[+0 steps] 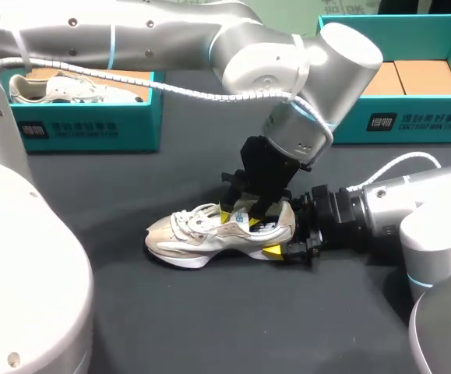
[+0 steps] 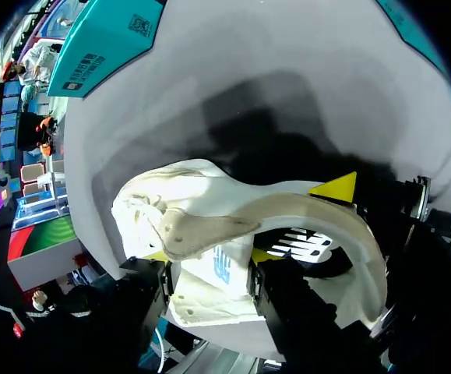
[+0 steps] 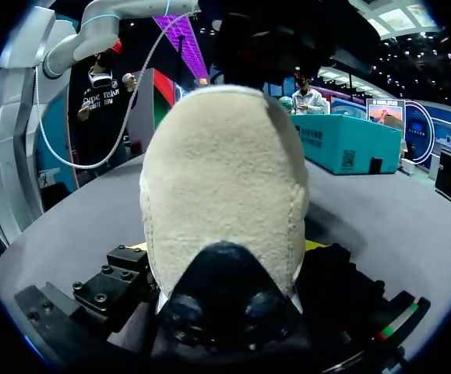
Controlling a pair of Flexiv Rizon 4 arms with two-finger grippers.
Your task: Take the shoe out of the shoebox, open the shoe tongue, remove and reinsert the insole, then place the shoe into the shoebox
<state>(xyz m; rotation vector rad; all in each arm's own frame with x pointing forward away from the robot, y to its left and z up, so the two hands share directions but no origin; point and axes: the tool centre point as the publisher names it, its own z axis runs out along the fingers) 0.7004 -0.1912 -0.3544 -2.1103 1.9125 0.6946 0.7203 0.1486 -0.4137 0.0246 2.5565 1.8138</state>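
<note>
The shoe (image 1: 198,238) stands sole-down on the dark table (image 1: 209,319), outside both boxes, with its toe toward the robot's left and its heel toward the robot's right. Its laces are loose over the front. Its tongue (image 2: 213,273) is lifted at the mouth of the shoe, and behind the tongue the dark printed insole (image 2: 303,245) shows inside.

The left gripper (image 1: 239,219) comes down onto the shoe from above. Its fingers are set narrow, one on each side of the tongue, and pinch it between them (only slivers of their yellow tips show in the left wrist view).

The right gripper (image 3: 227,245) is level with the shoe at its heel end. Its fingers stand wide, one against each flank of the heel, and clasp the pale fuzzy heel between them. One yellow tip lies against the shoe's side by the sole.

Beyond the shoe, toward the robot's left, a teal box (image 1: 85,125) holds a second shoe (image 1: 61,87). Beyond the shoe, toward the right, another teal box (image 1: 412,121) shows only a brown cardboard floor. Both boxes are well apart from the shoe.
</note>
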